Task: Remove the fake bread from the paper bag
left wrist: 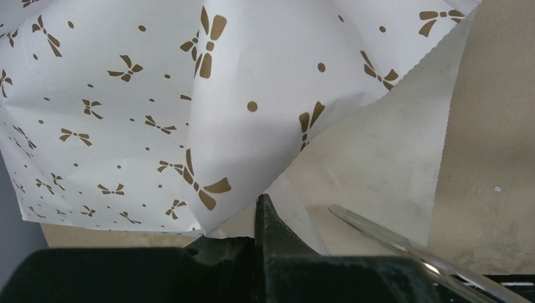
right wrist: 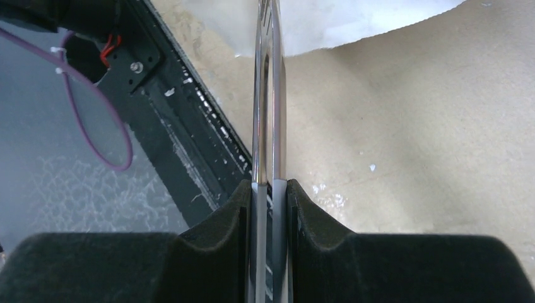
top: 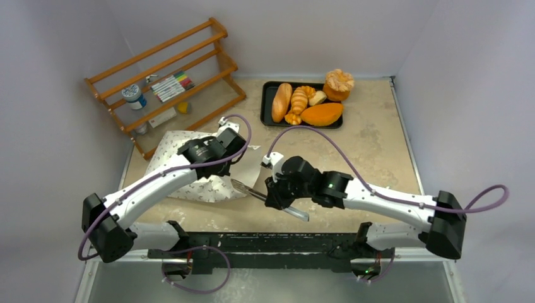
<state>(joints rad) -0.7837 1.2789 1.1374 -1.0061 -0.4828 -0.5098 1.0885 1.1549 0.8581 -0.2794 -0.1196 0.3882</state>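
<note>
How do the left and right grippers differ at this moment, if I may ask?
The left gripper is shut tight on a fold of the paper bag; the right gripper is clamped on metal tongs, jaws slightly apart. Both hold something.

Noted on my feed: the left arm and right arm share white link shells, black joint housings and blocky black shoulder units, with small dark dots on the white covers that I take for screws, too small from above to be sure. A purple cable runs along each arm, a green light glows on the right arm's black wrist section, and the black base rail shows red wiring beside a silver screw. The right gripper has matte black fingers, wedge-shaped at the tips and broad behind.
</note>
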